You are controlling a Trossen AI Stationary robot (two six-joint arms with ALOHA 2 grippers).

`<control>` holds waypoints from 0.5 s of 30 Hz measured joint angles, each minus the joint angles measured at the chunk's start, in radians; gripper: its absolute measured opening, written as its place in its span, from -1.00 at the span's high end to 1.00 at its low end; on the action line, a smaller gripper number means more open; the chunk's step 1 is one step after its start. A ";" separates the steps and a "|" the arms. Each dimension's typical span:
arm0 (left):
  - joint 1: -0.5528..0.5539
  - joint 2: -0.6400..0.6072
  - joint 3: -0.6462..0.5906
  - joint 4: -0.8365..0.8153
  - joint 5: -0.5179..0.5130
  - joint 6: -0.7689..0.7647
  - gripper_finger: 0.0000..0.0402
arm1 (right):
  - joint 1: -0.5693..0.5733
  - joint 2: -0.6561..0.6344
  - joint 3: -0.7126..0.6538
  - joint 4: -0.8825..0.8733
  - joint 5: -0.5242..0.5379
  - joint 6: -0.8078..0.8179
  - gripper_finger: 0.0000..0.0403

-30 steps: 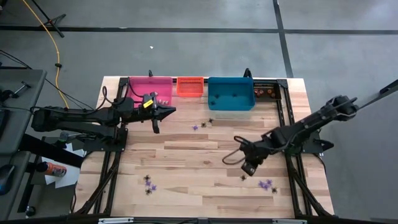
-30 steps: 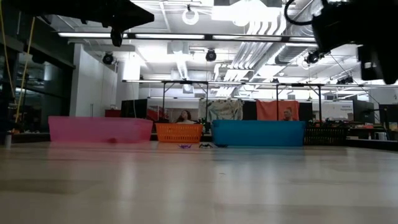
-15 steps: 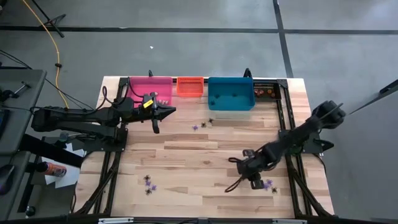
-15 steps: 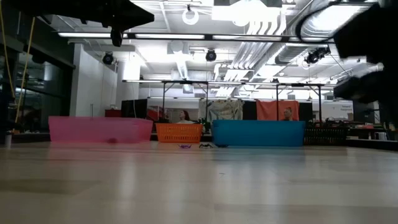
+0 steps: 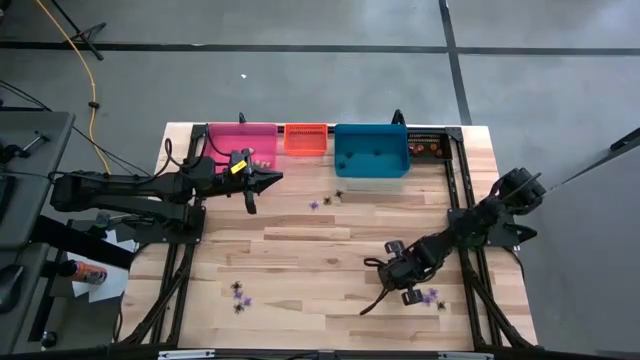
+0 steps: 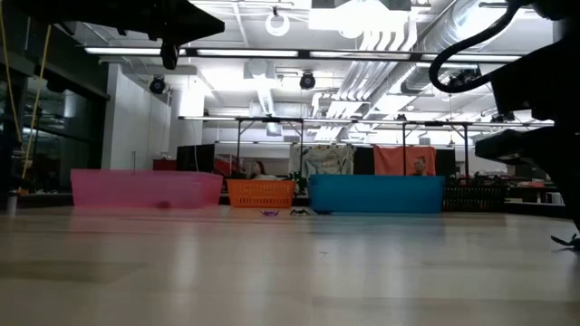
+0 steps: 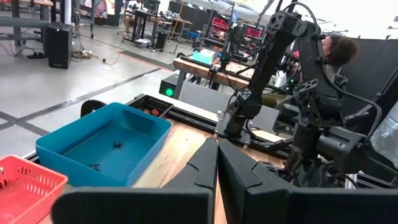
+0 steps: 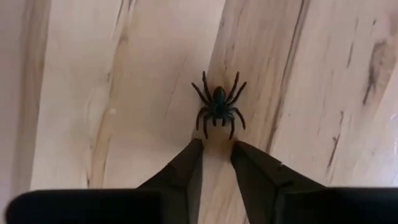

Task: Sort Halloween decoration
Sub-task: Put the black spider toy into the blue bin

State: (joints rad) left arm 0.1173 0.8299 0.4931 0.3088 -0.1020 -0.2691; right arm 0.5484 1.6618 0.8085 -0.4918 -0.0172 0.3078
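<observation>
Tiny Halloween decoration trinkets lie scattered on the wooden table (image 5: 300, 240). A black spider (image 8: 217, 106) rests on its legs on the wood. My right gripper (image 8: 216, 148) points down at it, open, with its fingertips just short of the spider on either side of its head. In the high view this gripper (image 5: 401, 286) is near the table's front right and hides the spider. My left gripper (image 5: 276, 177) hovers shut and level in front of the pink bin (image 5: 243, 145); its shut fingers (image 7: 216, 155) show in the left wrist view.
Orange bin (image 5: 306, 138), blue bin (image 5: 371, 150) and black bin (image 5: 428, 147) line the far edge beside the pink one. Purple and black trinkets lie mid-table (image 5: 325, 200), front left (image 5: 240, 298) and just right of my right gripper (image 5: 433, 298).
My right gripper has dropped toward the table and moved toward its near edge, rolling its wrist, and now stands low over the black spider. My left arm has kept still.
</observation>
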 joint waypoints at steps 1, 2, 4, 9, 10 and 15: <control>0.000 0.000 0.000 -0.002 0.000 0.000 1.00 | 0.000 0.000 0.000 0.002 0.005 -0.001 0.60; 0.000 0.000 0.000 -0.007 0.000 0.000 1.00 | 0.000 0.000 -0.001 0.007 0.009 -0.002 0.64; 0.000 0.000 0.000 -0.010 -0.002 0.000 1.00 | 0.000 0.001 -0.002 0.015 0.016 0.002 0.72; 0.000 0.000 0.000 -0.029 -0.009 0.000 1.00 | -0.001 0.003 -0.003 0.023 0.038 0.010 0.81; 0.000 0.000 0.000 -0.029 -0.009 0.000 1.00 | 0.000 0.003 -0.003 0.023 0.044 0.019 0.80; 0.000 0.000 0.000 -0.033 -0.010 0.001 1.00 | -0.002 0.004 -0.003 0.028 0.044 0.032 0.67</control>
State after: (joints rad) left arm 0.1173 0.8303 0.4931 0.2758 -0.1123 -0.2681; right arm 0.5467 1.6653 0.8059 -0.4638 0.0269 0.3396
